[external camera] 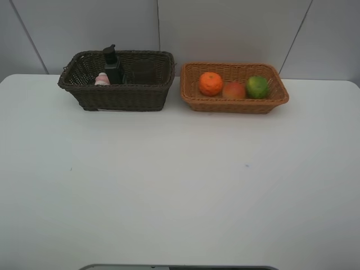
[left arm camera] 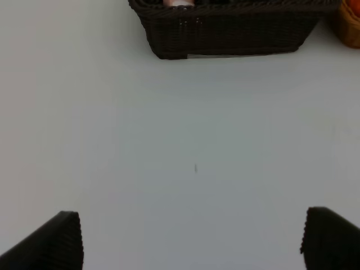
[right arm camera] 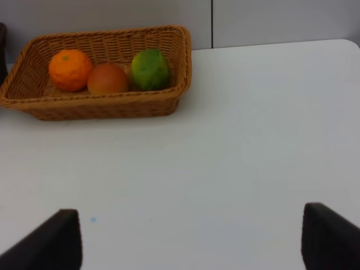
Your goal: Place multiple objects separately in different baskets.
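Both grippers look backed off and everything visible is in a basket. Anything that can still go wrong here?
1. The mauve cup is not visible in any view; it may be hidden in the dark brown basket, so the sort could be logged done without it.
2. The dark green pump bottle stands taller than the rim beside the small pink bottle; a low arm pass might tip it.

Even, soft, diffuse light fills all three views, with no hard glare. The white table (external camera: 169, 191) looks bright but slightly grey and dims toward its near edge in the high view. Faint, short shadows sit under the dark brown basket (external camera: 118, 79) and the orange-tan basket (external camera: 233, 104). The high view is mildly soft and grainy. In both wrist views the black fingertips (left arm camera: 53, 244) (right arm camera: 332, 239) are blurred at their edges, and colours look a little washed out.
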You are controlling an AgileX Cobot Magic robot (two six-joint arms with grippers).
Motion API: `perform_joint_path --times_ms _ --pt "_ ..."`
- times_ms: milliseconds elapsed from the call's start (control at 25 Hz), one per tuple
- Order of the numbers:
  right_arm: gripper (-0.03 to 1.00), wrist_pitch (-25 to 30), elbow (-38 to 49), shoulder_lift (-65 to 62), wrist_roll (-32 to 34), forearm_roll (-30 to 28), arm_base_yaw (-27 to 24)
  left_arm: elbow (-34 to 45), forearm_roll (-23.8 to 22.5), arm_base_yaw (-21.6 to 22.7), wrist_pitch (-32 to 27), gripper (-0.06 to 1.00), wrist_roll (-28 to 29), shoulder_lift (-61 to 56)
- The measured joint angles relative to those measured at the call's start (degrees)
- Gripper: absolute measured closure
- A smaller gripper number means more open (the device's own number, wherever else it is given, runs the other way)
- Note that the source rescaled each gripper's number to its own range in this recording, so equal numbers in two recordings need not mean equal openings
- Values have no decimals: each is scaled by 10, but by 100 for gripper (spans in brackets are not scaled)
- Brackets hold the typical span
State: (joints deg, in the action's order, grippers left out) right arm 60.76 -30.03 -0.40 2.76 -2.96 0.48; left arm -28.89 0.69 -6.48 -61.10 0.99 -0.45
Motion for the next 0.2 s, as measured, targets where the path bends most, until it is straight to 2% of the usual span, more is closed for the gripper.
perform_joint_path --times_ms 200 --pt "36 0 0 0 0 0 0 0 0 0 0 -6 0 0"
